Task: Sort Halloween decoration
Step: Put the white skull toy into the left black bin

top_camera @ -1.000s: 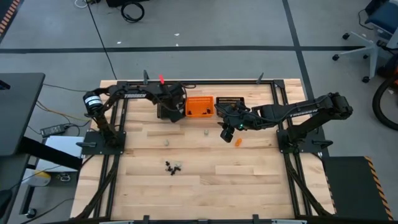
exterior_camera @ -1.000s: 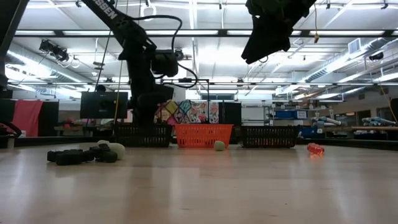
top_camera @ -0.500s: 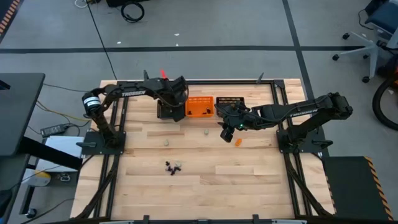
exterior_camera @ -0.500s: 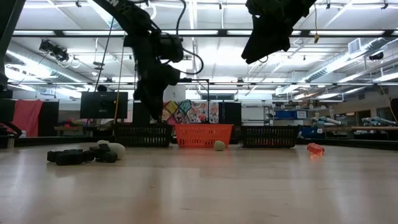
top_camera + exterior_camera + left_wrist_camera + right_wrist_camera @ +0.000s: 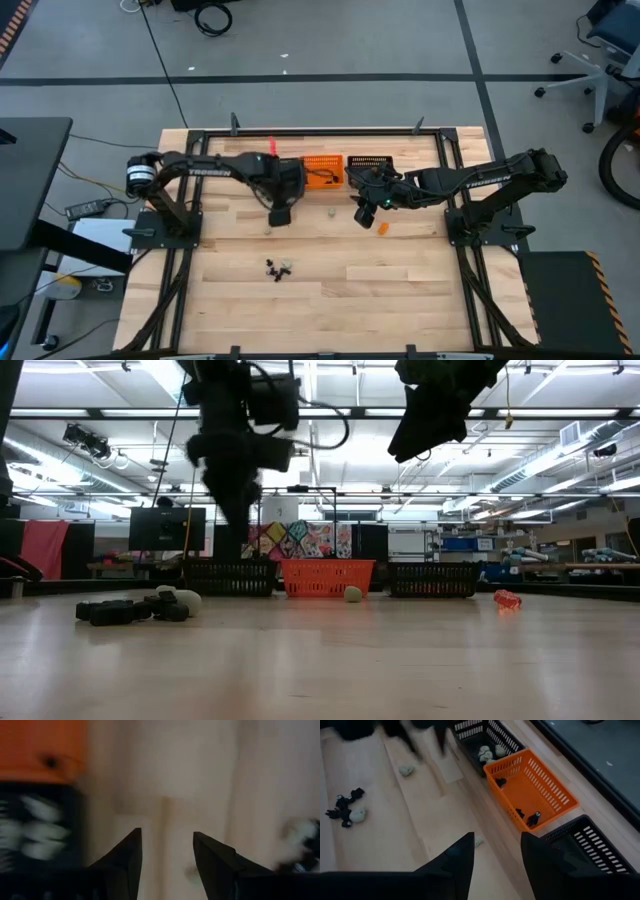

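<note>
Above the wooden desk [image 5: 330,270], near the orange basket [image 5: 322,171], both arms are stretched inward, left tool [image 5: 279,215] and right tool [image 5: 363,217] held parted and empty.

3 baskets [image 5: 322,171] at table [image 5: 420,280] rear; trinkets [image 5: 279,268] near front-left.

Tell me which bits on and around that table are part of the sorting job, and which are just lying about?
Part of the job:
- black trinkets
- whitish trinkets
- orange trinket
- orange basket and black baskets
- left claw and right claw, both open and empty

Just lying about:
- office chair
- floor cables
</note>
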### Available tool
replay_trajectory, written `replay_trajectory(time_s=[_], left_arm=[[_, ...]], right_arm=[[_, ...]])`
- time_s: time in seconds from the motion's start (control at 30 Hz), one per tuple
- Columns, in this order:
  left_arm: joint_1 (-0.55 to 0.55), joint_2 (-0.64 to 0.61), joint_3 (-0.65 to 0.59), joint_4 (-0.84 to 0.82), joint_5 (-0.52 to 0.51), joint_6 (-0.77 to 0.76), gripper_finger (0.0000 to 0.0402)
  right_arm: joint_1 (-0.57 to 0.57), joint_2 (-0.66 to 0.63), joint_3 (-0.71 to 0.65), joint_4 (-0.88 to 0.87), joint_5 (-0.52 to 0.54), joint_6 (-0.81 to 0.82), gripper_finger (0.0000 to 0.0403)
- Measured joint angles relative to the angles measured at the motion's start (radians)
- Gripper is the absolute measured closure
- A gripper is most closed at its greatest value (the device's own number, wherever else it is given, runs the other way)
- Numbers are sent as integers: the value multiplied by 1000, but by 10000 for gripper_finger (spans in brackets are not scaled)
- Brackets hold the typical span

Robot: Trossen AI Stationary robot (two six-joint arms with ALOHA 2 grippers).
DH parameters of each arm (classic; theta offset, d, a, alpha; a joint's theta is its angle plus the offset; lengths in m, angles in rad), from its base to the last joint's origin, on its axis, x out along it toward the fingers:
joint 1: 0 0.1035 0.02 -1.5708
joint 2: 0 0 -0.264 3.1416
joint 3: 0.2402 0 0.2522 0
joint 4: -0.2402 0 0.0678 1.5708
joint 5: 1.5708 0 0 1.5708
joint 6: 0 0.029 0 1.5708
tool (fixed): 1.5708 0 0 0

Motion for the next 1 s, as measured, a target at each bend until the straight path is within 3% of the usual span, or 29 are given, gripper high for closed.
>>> replay_trajectory(time_s=[0.2,0.67,1.0], left_arm=[[-48,1,-111,-3,101,-124,247],[-72,-242,-377,188,61,-394,247],[-122,-260,-489,276,58,-632,226]], right_arm=[[0,0,0,1,11,0,238],[-1,0,0,10,13,-25,238],[-10,0,0,29,7,-45,238]])
